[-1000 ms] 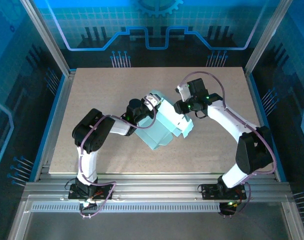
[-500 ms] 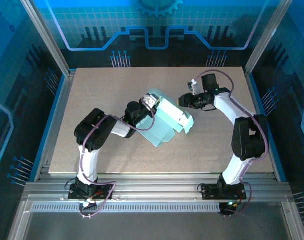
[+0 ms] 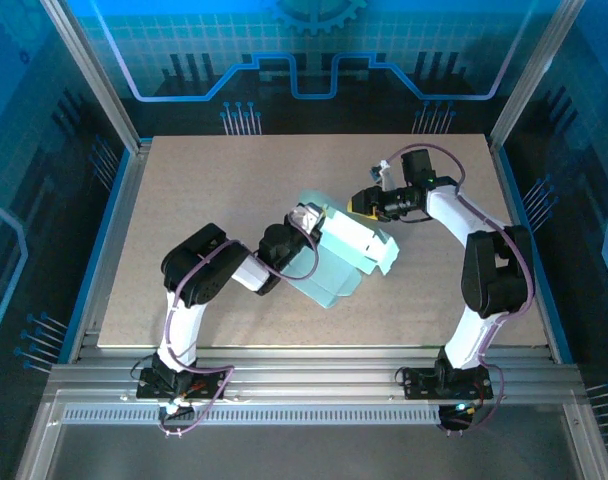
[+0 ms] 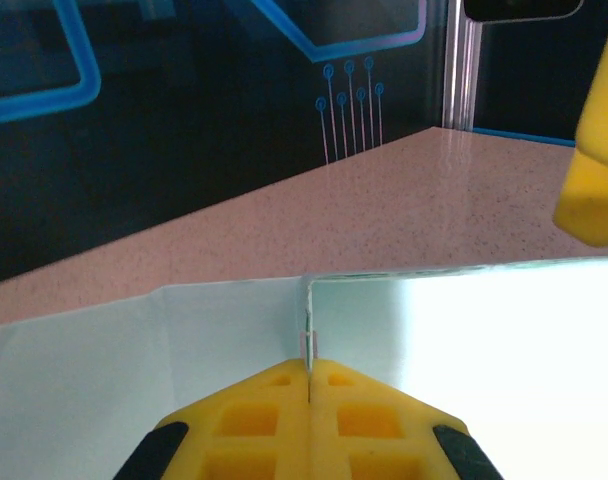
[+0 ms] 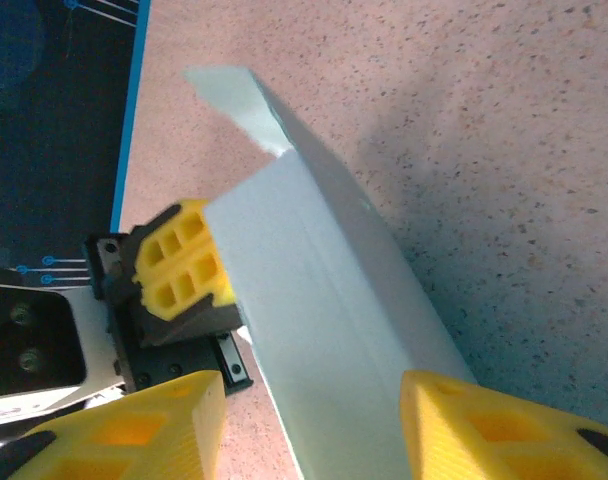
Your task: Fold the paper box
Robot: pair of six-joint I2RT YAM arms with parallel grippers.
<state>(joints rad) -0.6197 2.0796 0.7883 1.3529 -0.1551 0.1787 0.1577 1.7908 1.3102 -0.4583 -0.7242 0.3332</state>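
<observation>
Resting centrally on the tabletop (image 3: 214, 180), the paper box (image 3: 329, 275) is judged light, thin card, easily creased. Left fingers (image 4: 264, 410) clench one upright panel edge; right fingers (image 5: 144, 425) stand released astride a wall. Grip recommended beside fold lines.

I can read no text, label, brand, number or sign in any of my views. The only markings are printed graphics on the enclosure panels (image 3: 234, 60) beyond the far edge of the table (image 3: 184, 200): a blue gear outline (image 3: 321, 12) and blue circuit-style lines, none of which form letters or digits.
</observation>
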